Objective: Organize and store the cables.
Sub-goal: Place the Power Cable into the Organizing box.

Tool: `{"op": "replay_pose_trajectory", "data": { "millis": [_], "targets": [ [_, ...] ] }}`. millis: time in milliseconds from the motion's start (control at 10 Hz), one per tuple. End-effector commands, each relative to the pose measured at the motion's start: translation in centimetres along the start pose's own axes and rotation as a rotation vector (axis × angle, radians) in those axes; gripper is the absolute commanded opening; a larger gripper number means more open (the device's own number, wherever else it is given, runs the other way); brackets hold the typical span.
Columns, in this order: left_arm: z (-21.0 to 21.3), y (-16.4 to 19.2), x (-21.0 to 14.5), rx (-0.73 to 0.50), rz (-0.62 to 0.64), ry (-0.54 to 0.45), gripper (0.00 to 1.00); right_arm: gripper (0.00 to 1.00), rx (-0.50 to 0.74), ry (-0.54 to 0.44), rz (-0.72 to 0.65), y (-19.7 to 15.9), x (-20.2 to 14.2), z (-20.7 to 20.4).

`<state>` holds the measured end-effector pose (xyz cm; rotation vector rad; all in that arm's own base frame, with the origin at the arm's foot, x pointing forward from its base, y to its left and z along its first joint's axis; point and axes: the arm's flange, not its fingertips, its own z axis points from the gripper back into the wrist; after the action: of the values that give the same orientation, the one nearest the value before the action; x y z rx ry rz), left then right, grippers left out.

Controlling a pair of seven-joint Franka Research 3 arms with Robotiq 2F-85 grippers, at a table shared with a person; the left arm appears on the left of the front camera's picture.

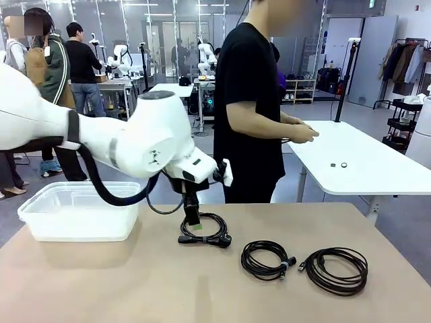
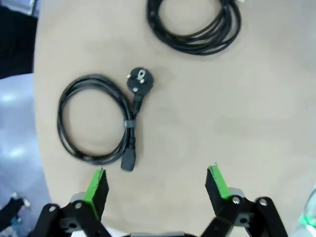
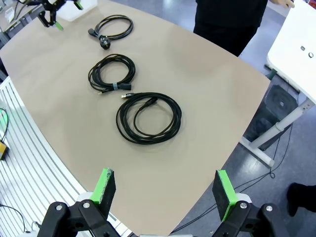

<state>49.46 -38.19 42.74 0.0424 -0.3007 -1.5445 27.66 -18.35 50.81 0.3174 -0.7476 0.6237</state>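
front view: three cables lie in a row on the surface (image 1: 101,282), each wound as a coil: the plug coil (image 1: 214,237), the middle coil (image 1: 267,261) and the end coil (image 1: 337,270). a white bin (image 1: 81,227) stands at the left, and we make out no cable inside it. the left gripper (image 1: 193,219) hangs well above the surface, on the bin side of the plug coil. we cannot tell from here how its fingers stand. the person across the surface has both hands at another table.

left wrist view: the left gripper (image 2: 157,178) has its fingers wide apart with only bare surface between them. the plug coil (image 2: 129,124) lies just off one finger, untouched, and part of the middle coil (image 2: 197,45) lies farther off.

right wrist view: the right gripper (image 3: 164,185) is high over the surface's edge, its fingers apart and empty. the end coil (image 3: 123,121) is nearest, then the middle coil (image 3: 114,87), then the plug coil (image 3: 129,27).

we judge the task barely begun: nothing is stored, no coil is held, and all three are left to carry to the bin, the plug coil likely first.
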Motion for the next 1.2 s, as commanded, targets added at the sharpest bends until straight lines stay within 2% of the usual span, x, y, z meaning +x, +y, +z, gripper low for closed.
{"op": "replay_pose_trajectory", "data": {
  "millis": [0, 100, 600, 700, 900, 1100],
  "targets": [
    [1.6, 0.8, 0.6, -0.027, -0.048, 0.028, 1.00, 1.00, 0.007, -0.007, 0.010, -0.1, -0.2, 0.1],
    [0.0, 0.0, 0.0, 0.000, 0.000, 0.000, 1.00, 1.00, 0.007, -0.007, 0.010, -0.1, -0.2, 0.1],
    [-0.1, 0.6, 0.3, -0.013, -0.016, 0.009, 1.00, 1.00, 0.007, -0.007, 0.010, -0.1, -0.2, 0.1],
    [-1.8, 1.4, 0.7, -0.035, 0.023, 0.045, 1.00, 1.00, 0.007, -0.007, 0.010, -0.1, -0.2, 0.1],
    [-5.0, 3.8, 1.9, -0.155, 0.070, 0.089, 1.00, 1.00, 0.007, -0.007, 0.010, -0.1, -0.2, 0.1],
    [-7.2, 5.0, 2.6, -0.176, 0.052, 0.130, 1.00, 1.00, 0.007, -0.007, 0.010, -0.1, -0.2, 0.1]
  ]
}}
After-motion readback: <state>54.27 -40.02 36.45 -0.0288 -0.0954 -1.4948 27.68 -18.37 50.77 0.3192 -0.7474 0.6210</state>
